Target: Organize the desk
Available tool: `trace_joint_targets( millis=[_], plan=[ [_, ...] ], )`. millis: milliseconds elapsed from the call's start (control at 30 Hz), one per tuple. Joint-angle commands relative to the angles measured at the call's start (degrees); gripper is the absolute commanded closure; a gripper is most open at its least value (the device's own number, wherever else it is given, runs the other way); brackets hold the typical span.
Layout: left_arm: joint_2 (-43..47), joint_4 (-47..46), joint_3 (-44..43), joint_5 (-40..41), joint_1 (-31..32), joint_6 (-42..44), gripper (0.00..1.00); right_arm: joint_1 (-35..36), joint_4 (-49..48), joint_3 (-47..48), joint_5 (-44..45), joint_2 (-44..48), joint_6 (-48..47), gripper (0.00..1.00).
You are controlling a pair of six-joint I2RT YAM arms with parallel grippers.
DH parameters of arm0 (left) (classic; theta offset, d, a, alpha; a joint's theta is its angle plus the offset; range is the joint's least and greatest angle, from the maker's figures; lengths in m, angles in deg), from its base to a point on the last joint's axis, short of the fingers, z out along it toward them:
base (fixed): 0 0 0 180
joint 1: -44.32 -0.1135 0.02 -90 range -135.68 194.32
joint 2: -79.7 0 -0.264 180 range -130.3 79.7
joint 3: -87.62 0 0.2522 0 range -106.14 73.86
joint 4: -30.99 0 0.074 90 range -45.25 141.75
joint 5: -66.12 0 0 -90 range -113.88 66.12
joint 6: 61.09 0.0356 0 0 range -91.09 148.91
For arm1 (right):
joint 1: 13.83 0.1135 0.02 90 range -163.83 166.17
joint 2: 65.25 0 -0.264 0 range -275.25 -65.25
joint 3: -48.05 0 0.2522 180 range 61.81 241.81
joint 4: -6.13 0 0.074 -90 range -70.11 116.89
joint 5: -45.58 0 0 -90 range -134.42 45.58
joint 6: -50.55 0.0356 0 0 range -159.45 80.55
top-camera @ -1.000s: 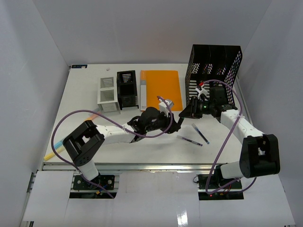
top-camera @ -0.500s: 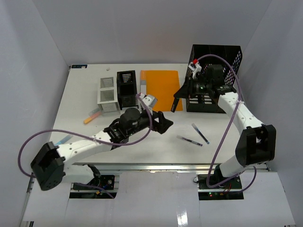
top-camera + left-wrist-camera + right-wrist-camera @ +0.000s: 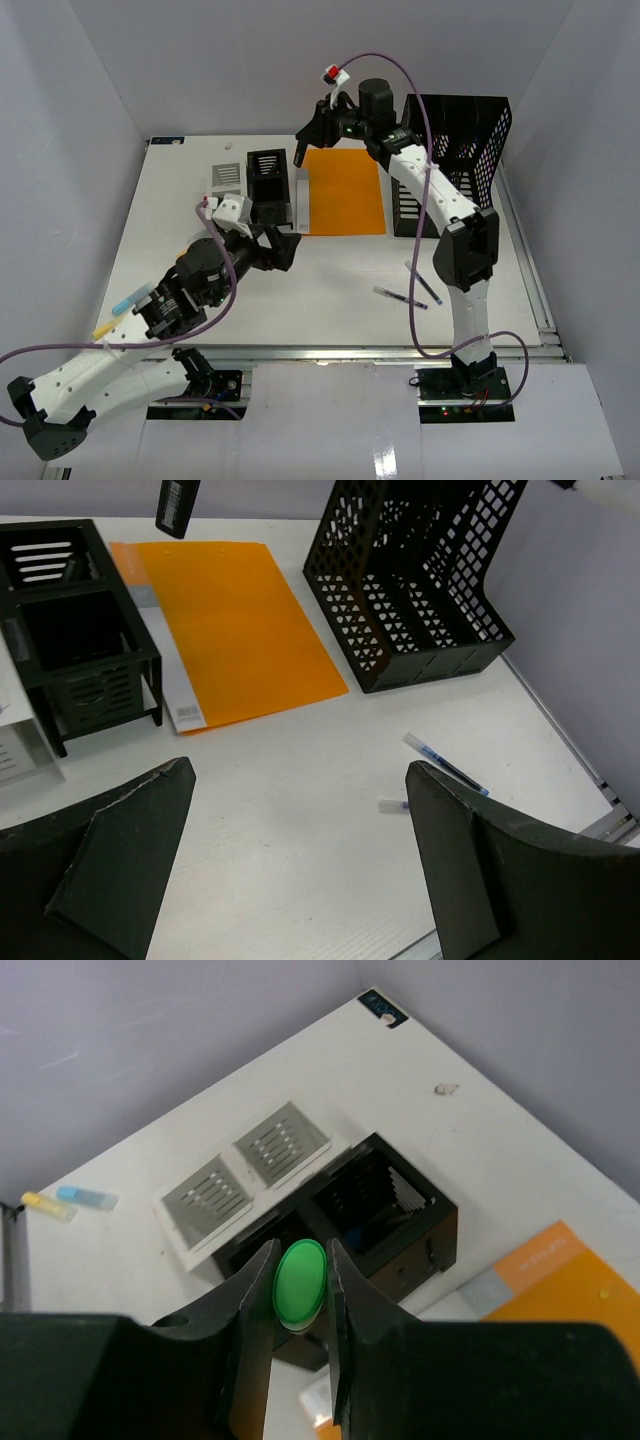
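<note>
The desk (image 3: 330, 290) is a white tabletop. My right gripper (image 3: 303, 140) reaches high over its back, shut on a dark marker-like stick (image 3: 299, 153). The stick's round green end (image 3: 300, 1282) sits between the pads of that gripper (image 3: 300, 1260), above a black pen holder (image 3: 385, 1210). The same stick hangs at the top of the left wrist view (image 3: 178, 505). My left gripper (image 3: 285, 250) hovers high over the middle left of the desk. It stands wide open (image 3: 300, 770) with only bare tabletop between its fingers.
An orange folder (image 3: 343, 190) lies at the back middle. The black pen holder (image 3: 267, 185) and a white-grey holder (image 3: 226, 180) stand left of it; a black mesh file rack (image 3: 490, 140) stands right. Two pens (image 3: 423, 283) lie front right. Blue (image 3: 130, 300) and yellow (image 3: 105, 328) highlighters lie front left.
My left gripper opened wide and moved up and left. The right arm carried the stick from the middle of the desk up and left, over the black pen holder.
</note>
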Motion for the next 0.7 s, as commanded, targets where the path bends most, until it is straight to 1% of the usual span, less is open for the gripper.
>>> trace_joint_targets(
  millis=[0,33,233,367,533,667],
  plan=[
    [5.3,8.5,2.2,6.6,-0.2,-4.5,0.02,2.3,-11.0,11.4,5.1,-7.9,-0.8,0.92],
    [6.0,8.9,2.6,7.7,-0.2,-5.1,0.02,3.1,-12.4,13.9,6.3,-10.0,-0.9,0.92],
    [8.6,11.4,3.7,11.3,-0.2,-8.0,0.02,4.9,-20.7,20.1,11.7,-17.7,-1.2,0.92],
    [9.2,13.1,4.4,12.5,-0.2,-9.0,0.02,6.1,-23.5,19.8,15.1,-21.6,-3.0,0.92],
    [10.2,13.6,5.6,13.2,-0.2,-9.9,0.02,6.7,-25.2,18.6,16.2,-24.9,-4.1,0.92],
    [11.5,14.8,5.9,13.8,-0.2,-10.5,0.02,7.0,-25.6,17.4,16.9,-25.9,-5.1,0.92]
  ],
)
